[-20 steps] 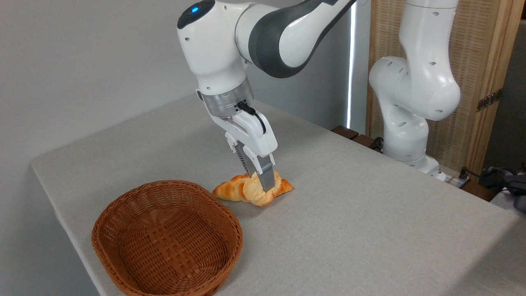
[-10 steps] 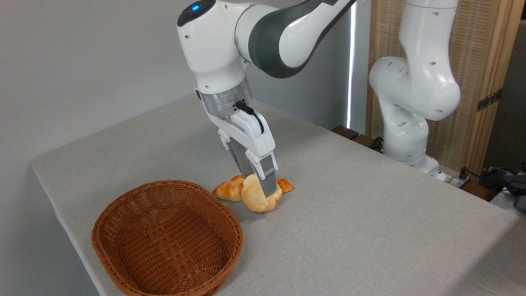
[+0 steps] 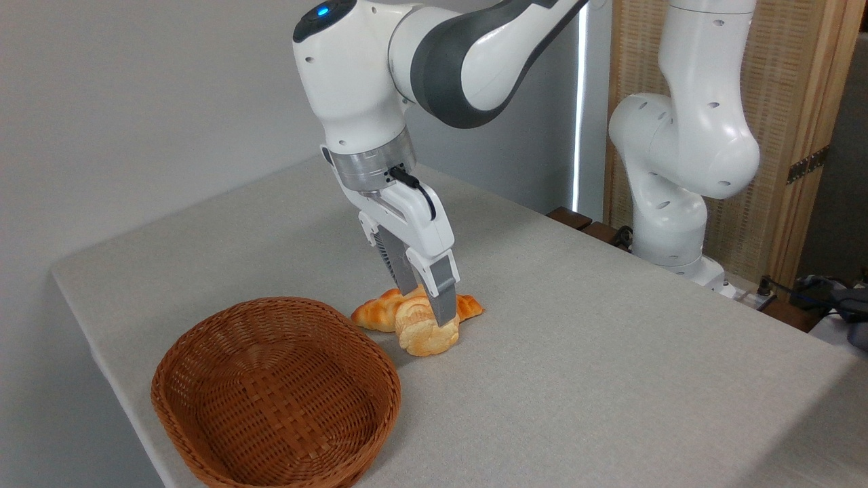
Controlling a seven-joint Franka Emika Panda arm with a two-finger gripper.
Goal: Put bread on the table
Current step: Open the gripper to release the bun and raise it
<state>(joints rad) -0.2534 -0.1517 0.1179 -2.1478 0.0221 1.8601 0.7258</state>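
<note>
The hand (image 3: pixel 427 306) has released the bread (image 3: pixel 419 331), which appears to touch the surface (image 3: pixel 610 352) just in front of the croissant (image 3: pixel 378 313). This looks like the placing step. Next, lift straight up.

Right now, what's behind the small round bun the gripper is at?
Behind the bun lies an orange-brown croissant on the table. Its middle is covered by the bun and the gripper.

White arm (image 3: pixel 380 81) with grey joints, black cable (image 3: pixel 419 188)
</note>
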